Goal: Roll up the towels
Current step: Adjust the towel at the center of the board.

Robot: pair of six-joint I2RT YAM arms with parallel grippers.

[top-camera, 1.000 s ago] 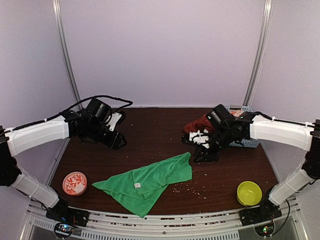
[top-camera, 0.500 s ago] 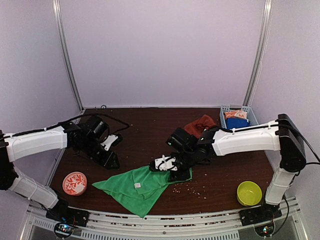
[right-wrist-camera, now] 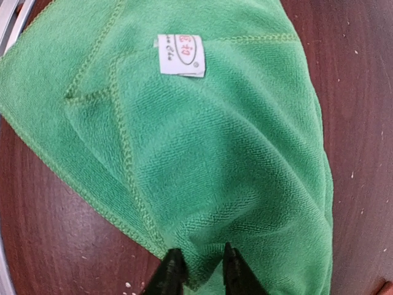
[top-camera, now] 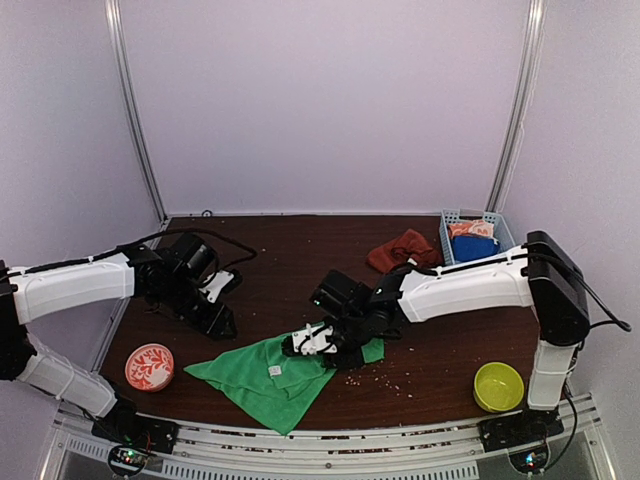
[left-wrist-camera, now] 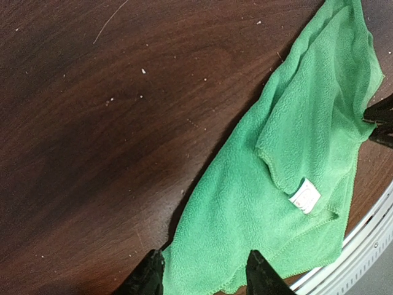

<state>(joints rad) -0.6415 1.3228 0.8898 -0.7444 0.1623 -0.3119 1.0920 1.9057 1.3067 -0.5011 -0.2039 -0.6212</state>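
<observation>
Near left: red patterned bowl (top-camera: 149, 366) sits on the table (top-camera: 290, 260). Near right: yellow-green bowl (top-camera: 498, 386).

Between them, the green towel (top-camera: 285, 370) lies spread out but rumpled at near centre, unrolled, with layers folded over each other. White label (top-camera: 274, 371) is seen face-up near its middle. Crumbs (top-camera: 375, 378) are scattered on the wood just right of it.

Right gripper (top-camera: 300, 345) is stretched across to the towel's near edge, tips down on the cloth. In the right wrist view the fingers are drawn close together with a bunched fold of green terry pinched between them, so the towel is gripped there.

Left gripper (top-camera: 215, 320) is held above bare wood, just right of and beyond the towel's left corner, not touching it. In the left wrist view the fingers are spread apart and nothing is held.

Far right of centre: rust-red towel (top-camera: 402, 248) lies crumpled in a heap, unrolled, just left of the blue basket (top-camera: 475, 235). Blue and orange items are seen inside the basket; they can't be identified.
</observation>
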